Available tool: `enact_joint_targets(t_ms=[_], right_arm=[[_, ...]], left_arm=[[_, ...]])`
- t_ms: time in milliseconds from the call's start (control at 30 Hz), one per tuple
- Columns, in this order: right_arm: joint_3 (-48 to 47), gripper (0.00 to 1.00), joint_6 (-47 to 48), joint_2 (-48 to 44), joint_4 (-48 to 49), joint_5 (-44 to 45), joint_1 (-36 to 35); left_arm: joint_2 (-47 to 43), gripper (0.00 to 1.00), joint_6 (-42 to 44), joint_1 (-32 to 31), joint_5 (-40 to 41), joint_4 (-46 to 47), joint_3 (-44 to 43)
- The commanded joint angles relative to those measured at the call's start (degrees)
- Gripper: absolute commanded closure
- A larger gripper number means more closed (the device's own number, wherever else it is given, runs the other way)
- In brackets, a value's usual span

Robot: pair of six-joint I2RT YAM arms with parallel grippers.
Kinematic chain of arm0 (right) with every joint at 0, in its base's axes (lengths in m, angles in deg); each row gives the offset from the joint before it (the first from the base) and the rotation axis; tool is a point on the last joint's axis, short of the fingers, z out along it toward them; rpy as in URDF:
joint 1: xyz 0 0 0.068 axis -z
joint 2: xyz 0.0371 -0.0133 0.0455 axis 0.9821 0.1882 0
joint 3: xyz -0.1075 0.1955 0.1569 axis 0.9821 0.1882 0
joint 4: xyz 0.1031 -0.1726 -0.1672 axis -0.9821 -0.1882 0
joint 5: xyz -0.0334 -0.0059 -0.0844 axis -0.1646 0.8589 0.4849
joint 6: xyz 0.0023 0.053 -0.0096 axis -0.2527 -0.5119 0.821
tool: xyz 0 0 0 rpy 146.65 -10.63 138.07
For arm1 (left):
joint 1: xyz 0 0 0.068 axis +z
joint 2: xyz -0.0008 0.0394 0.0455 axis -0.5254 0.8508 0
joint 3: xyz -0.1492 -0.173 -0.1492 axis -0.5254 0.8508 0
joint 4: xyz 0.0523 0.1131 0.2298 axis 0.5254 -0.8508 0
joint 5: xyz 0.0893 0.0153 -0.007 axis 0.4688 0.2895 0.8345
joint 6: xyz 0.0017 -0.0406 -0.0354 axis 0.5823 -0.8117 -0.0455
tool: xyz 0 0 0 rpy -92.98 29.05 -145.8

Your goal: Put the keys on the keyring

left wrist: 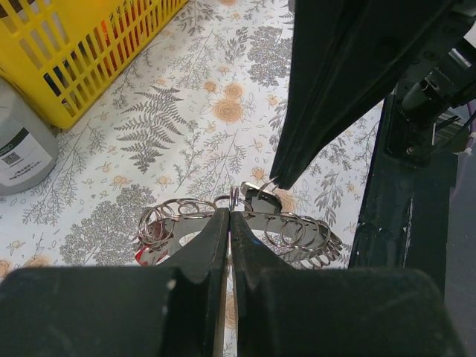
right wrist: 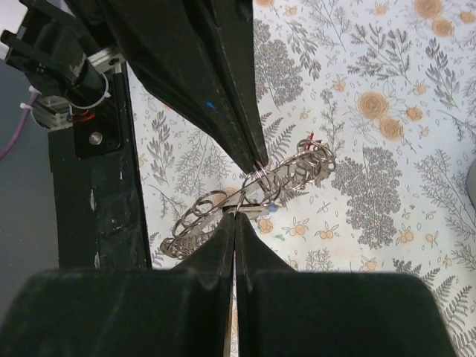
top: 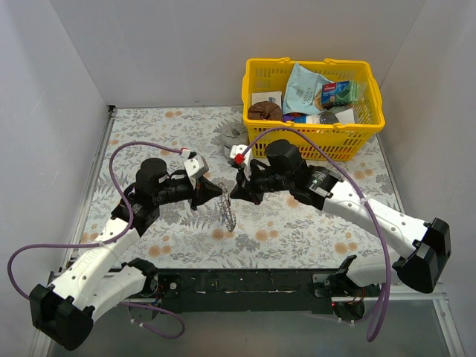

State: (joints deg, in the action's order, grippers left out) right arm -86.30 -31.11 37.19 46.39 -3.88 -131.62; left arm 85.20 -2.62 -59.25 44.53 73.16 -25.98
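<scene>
The keyring (top: 229, 210) is a limp strand of silvery rings over the floral mat, between the two arms. It stretches across the left wrist view (left wrist: 309, 236) and the right wrist view (right wrist: 305, 165). My left gripper (top: 218, 190) (left wrist: 230, 212) is shut on one ring at the strand's middle. My right gripper (top: 235, 192) (right wrist: 236, 216) is shut on a thin wire ring, right against that ring. The two fingertips almost touch. The right fingers (left wrist: 320, 104) reach in from the upper right in the left wrist view. A red tag (left wrist: 145, 255) sits at one end of the strand.
A yellow basket (top: 316, 143) of packets stands at the back right. A grey tin cup (top: 232, 137) (left wrist: 18, 145) stands just left of it. White walls close in the sides and back. The black mounting rail (top: 245, 282) runs along the near edge.
</scene>
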Motion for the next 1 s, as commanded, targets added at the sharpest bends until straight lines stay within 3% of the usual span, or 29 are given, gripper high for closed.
enact_joint_targets(t_ms=[0, 967], right_arm=[[-5.2, 0.99, 0.3, 1.8, -3.2, 1.7, 0.3], [-8.2, 0.99, -0.7, 5.7, -0.1, -1.0, 0.3]], left_arm=[[-1.2, 1.0, 0.8, 0.0, 0.0, 0.8, -2.8], [-1.0, 1.0, 0.1, 0.1, -0.5, 0.7, -2.4]])
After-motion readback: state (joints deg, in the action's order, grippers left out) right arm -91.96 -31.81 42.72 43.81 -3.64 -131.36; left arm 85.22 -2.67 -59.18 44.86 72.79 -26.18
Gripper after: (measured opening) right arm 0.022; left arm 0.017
